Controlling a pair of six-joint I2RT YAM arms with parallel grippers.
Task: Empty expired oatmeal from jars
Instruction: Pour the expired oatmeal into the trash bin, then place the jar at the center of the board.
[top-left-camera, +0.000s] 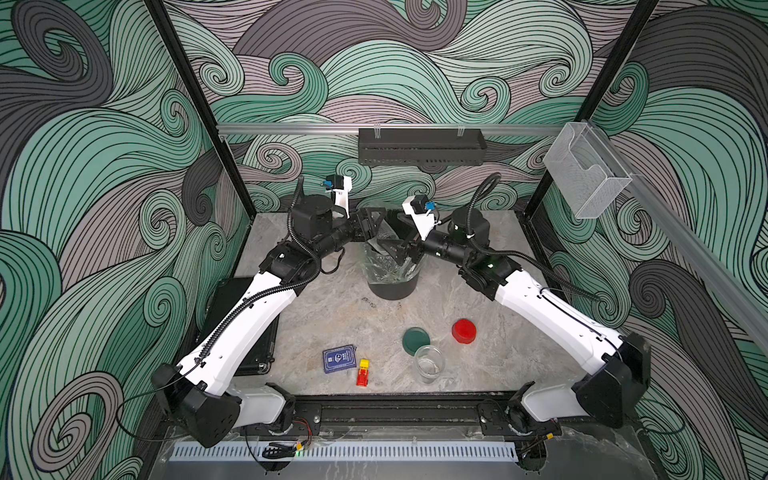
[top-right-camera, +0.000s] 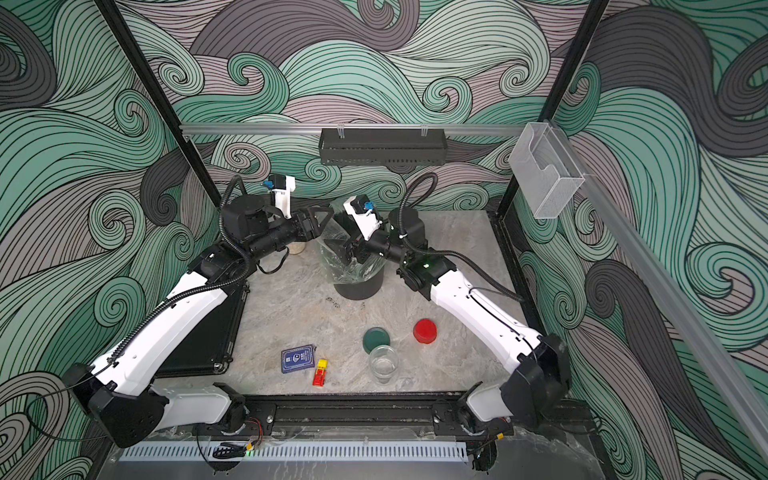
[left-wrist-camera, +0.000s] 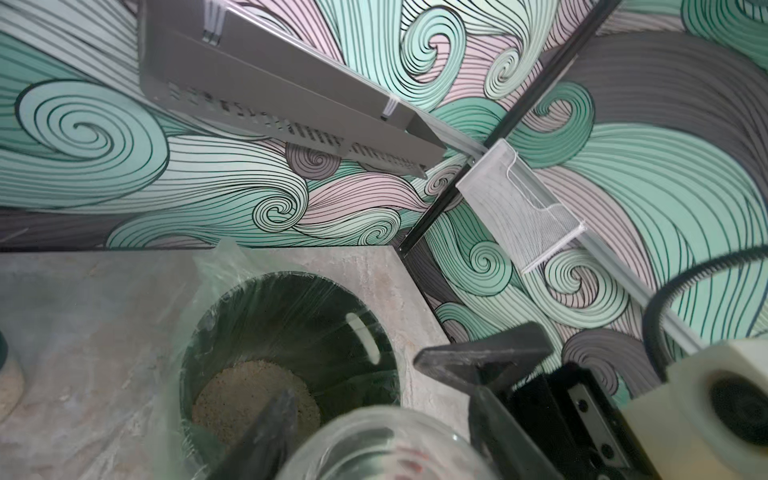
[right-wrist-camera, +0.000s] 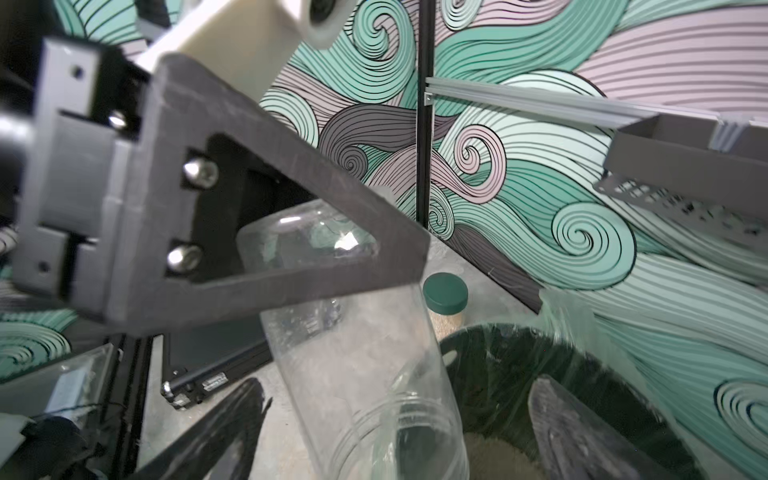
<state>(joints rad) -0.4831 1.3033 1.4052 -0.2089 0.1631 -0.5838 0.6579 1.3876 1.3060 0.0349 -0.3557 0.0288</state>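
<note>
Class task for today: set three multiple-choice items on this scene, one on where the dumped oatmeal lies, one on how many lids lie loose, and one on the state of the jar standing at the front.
1. Where does the heap of oatmeal lie?
A. on the wall shelf
B. at the bottom of the lined bin
C. in the clear wall pocket

2. How many lids lie loose on the table?
A. one
B. two
C. four

3. The jar at the front is:
A. upright with no lid
B. upright with a red lid screwed on
C. lying on its side

Answers:
1 B: the left wrist view shows the flakes inside the liner.
2 B: both top views show one green lid and one red lid.
3 A: its open mouth faces up.
</note>
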